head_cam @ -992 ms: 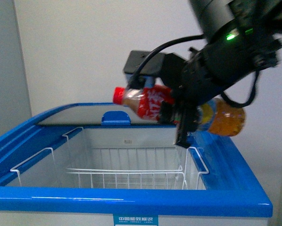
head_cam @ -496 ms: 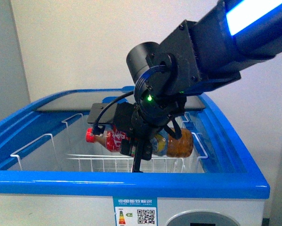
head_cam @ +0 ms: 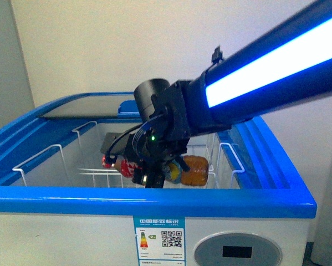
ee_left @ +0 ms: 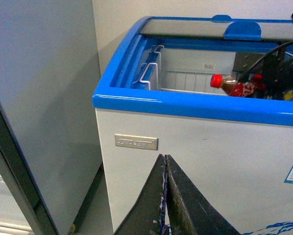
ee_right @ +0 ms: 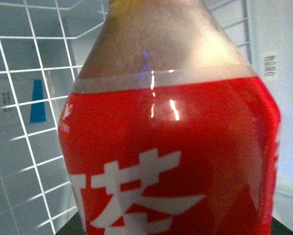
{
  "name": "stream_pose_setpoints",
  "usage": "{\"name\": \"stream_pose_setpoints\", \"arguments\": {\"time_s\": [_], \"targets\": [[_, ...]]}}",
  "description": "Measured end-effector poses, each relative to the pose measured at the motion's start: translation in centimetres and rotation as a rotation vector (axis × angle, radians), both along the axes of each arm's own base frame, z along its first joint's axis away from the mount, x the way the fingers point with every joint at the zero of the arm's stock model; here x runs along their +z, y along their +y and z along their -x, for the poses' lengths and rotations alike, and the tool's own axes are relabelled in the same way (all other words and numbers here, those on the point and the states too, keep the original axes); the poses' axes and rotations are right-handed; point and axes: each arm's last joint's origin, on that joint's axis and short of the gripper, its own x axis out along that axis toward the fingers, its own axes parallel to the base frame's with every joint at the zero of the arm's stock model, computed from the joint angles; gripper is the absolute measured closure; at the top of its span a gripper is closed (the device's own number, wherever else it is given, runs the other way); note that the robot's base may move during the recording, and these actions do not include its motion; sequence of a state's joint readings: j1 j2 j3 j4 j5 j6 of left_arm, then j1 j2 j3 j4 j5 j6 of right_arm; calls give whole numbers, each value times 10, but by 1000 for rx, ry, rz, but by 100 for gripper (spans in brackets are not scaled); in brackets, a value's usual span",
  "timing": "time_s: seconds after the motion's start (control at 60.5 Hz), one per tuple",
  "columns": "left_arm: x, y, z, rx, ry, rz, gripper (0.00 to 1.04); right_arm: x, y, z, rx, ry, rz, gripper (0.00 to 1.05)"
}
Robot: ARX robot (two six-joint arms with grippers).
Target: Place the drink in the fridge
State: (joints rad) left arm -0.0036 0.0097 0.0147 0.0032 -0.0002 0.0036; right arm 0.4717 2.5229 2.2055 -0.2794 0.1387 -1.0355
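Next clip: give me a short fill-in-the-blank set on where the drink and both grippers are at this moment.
1. The right gripper holds the drink lying ____ rather than upright.
2. The drink's cap is coloured ____.
3. The drink is inside the open top of the fridge, above its white wire ____.
4. The left gripper, outside the fridge, has its jaws ____.

Missing words: sideways; red; basket; shut

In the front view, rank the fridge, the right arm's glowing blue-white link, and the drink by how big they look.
Largest to smallest as they appear:
1. the fridge, filling the lower frame
2. the glowing arm link; it is nearer the camera, so its look is inflated
3. the drink, lying on its side in the right gripper, partly hidden
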Motion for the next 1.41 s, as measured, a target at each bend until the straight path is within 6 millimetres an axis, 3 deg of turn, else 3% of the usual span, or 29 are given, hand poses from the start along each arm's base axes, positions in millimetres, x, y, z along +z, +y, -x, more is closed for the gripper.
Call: {"name": "stream_pose_setpoints", "arguments": {"time_s": [0.198,0.38,0.678,0.761,0.91,0.992,1.141,1.207,1.406], "targets": [[0,0,0,0,-2,0,102,-38,6,-14,-30,29,8,67],[0,0,0,0,-2,0,102,-49,9,-14,-35,44,13,67],[0,0,0,0,-2,0,102,-43,12,-4,-8,50,-39,21],[0,0,0,0,-2,0,102,-25,9,0,-8,20,-84,9],[0,0,0,0,-2,0,102,73,-15,30,-32,-129,-318,7],[0,0,0,0,-2,0,102,108,-35,51,-74,-157,-440,7],[0,0,0,0,-2,0,102,139,-75,77,-213,-164,-589,7],[0,0,0,0,-2,0,102,153,-111,91,-387,-209,-668,7],[0,0,0,0,-2,0,102,168,-180,129,-752,-342,-790,7]]}}
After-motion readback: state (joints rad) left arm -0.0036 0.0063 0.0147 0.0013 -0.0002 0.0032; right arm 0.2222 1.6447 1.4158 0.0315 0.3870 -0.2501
